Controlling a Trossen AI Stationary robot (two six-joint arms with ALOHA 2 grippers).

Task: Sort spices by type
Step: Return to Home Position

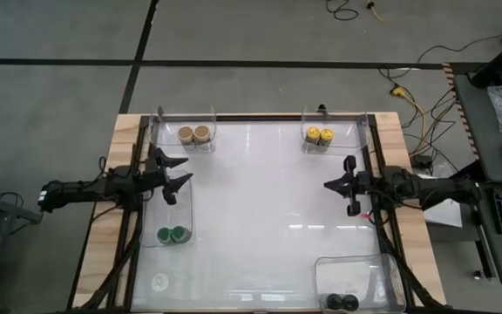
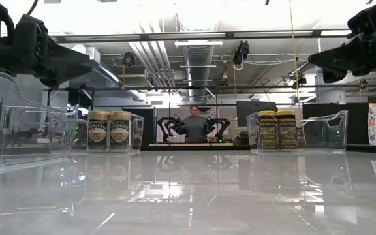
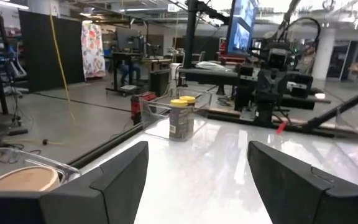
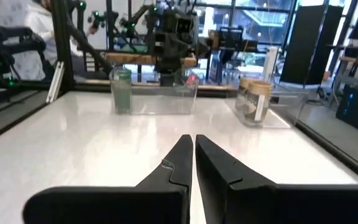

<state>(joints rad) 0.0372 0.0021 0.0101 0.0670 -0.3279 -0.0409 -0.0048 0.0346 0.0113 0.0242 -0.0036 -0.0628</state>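
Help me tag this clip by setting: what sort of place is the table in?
Most likely a robotics lab in an open industrial hall: bare ceiling ducts, a person at a second pair of robot arms beyond the table, and loose cables on the concrete floor.

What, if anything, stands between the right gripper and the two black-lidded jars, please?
Nothing loose does. Bare table lies between the right gripper and the black-lidded jars; only the wall of their own clear bin crosses that path.

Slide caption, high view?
Sorted by lid: tan jars, yellow jars, green jars, black jars, in separate clear bins; left arm, right arm at sides.
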